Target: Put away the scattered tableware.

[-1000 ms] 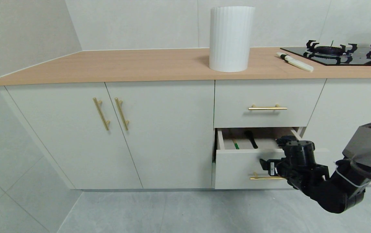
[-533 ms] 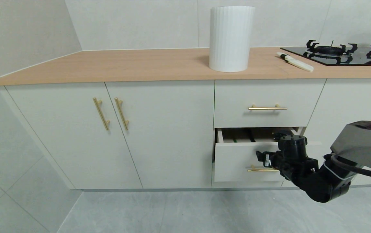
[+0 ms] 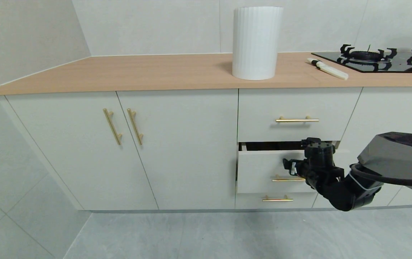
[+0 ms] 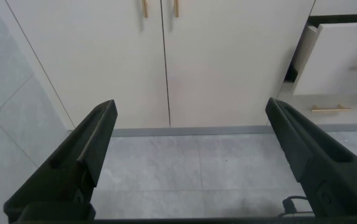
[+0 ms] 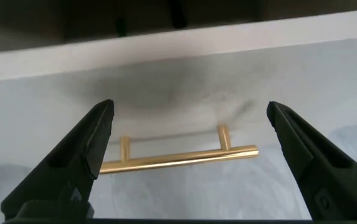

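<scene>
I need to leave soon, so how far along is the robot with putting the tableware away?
Looks mostly done: the middle drawer is only a slim gap from shut. In hand: the open right gripper sits at its gold handle. To do: close that gap, and put away the knife lying on the counter beside the stove.

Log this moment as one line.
drawer: ajar | right gripper: open, at its handle | left gripper: open, empty, above floor | knife: on counter
</scene>
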You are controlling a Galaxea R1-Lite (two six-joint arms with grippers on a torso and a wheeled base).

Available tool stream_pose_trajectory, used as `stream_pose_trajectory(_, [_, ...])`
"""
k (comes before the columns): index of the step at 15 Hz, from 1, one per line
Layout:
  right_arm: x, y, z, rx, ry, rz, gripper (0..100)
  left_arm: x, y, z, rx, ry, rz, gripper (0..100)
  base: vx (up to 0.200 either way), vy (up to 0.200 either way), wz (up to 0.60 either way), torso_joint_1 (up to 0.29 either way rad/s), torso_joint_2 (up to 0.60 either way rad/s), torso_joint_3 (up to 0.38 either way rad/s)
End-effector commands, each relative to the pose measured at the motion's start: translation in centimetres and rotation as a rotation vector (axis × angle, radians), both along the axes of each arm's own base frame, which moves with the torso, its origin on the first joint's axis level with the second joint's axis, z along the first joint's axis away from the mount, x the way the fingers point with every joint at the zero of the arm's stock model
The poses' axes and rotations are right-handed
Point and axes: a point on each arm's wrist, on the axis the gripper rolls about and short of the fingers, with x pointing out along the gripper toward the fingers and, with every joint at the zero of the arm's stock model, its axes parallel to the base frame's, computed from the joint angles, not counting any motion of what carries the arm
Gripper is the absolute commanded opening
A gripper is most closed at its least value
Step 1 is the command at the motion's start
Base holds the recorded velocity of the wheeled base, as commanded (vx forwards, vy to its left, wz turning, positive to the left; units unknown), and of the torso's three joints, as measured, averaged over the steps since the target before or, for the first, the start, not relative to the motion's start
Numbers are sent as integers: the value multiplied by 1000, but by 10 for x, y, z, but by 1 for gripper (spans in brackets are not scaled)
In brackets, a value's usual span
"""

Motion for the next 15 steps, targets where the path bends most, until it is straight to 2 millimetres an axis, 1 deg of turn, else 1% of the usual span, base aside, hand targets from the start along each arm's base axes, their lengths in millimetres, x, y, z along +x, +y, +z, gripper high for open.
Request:
stream_pose_trajectory(1, [12, 0, -9, 0, 1, -6, 100, 0, 0, 0, 0, 0, 0, 100, 0, 0, 0, 0, 0, 0])
stream_pose_trajectory(4, [24, -3, -10, 2, -8, -20, 100, 0, 0, 0, 0, 0, 0, 100, 0, 0, 0, 0, 0, 0])
stream_pose_trajectory(7, [31, -4, -20, 3, -2, -27, 100, 0, 0, 0, 0, 0, 0, 100, 0, 0, 0, 0, 0, 0])
stream_pose_trajectory(9, [35, -5, -21, 7, -11, -32, 100, 0, 0, 0, 0, 0, 0, 100, 0, 0, 0, 0, 0, 0])
stream_pose_trajectory(12, [52, -16, -18, 19, -42, -66, 100, 0, 0, 0, 0, 0, 0, 100, 0, 0, 0, 0, 0, 0])
stream_pose_trajectory(15, [59, -18, -17, 29, -50, -76, 100, 0, 0, 0, 0, 0, 0, 100, 0, 0, 0, 0, 0, 0])
